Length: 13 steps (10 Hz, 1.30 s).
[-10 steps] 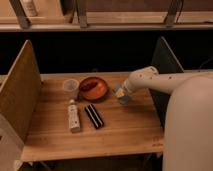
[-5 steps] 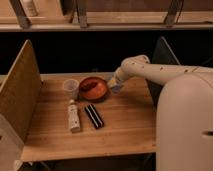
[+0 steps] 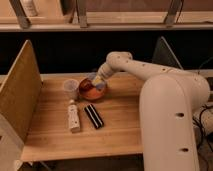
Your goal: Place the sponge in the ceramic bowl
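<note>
The round orange-brown ceramic bowl (image 3: 85, 93) sits on the wooden table (image 3: 117, 127) at the back, left of centre. My white arm reaches in from the right. Its gripper (image 3: 97, 81) hangs just over the bowl's right rim. The blue-grey sponge (image 3: 101, 86) shows at the gripper's tip, above the inner right side of the bowl, and the gripper is shut on it. Whether the sponge touches the bowl I cannot tell.
A small translucent cup (image 3: 71, 88) stands just left of the bowl. In front lie a pale bottle (image 3: 74, 118) and a black block (image 3: 93, 116). An upright wooden panel (image 3: 20, 97) bounds the table's left side. My white base (image 3: 172, 125) fills the right.
The arm has swung left across the table's back, carrying the sponge from right of the bowl to over the bowl's right rim.
</note>
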{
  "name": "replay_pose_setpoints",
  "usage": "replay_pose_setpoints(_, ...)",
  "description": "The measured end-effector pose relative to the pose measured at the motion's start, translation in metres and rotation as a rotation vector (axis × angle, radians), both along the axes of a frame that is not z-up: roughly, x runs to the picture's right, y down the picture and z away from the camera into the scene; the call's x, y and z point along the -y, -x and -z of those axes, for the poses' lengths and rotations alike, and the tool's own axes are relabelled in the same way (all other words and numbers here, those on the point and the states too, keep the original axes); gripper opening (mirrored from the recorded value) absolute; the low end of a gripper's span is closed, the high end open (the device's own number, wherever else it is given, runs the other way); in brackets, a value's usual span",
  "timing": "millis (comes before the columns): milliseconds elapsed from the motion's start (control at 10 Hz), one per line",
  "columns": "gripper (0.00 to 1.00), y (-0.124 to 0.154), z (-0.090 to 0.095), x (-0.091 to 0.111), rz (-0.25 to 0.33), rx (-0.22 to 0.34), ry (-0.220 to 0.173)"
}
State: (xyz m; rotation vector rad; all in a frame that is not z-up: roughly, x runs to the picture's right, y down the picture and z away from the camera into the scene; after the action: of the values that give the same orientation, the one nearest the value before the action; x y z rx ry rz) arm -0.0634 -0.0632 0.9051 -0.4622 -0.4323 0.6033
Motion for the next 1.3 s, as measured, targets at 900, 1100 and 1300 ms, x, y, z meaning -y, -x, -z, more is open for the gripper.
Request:
replay_pose_setpoints(900, 0.60, 0.0090, 0.0000, -0.0015, 0.003, 0.028, 0.011)
replay_pose_setpoints(1100, 0.77, 0.0085, 0.0000, -0.0015, 0.003, 0.027, 0.011)
replay_pose_setpoints(1300, 0.80, 0.0084, -0.0001, -0.0016, 0.003, 0.027, 0.011)
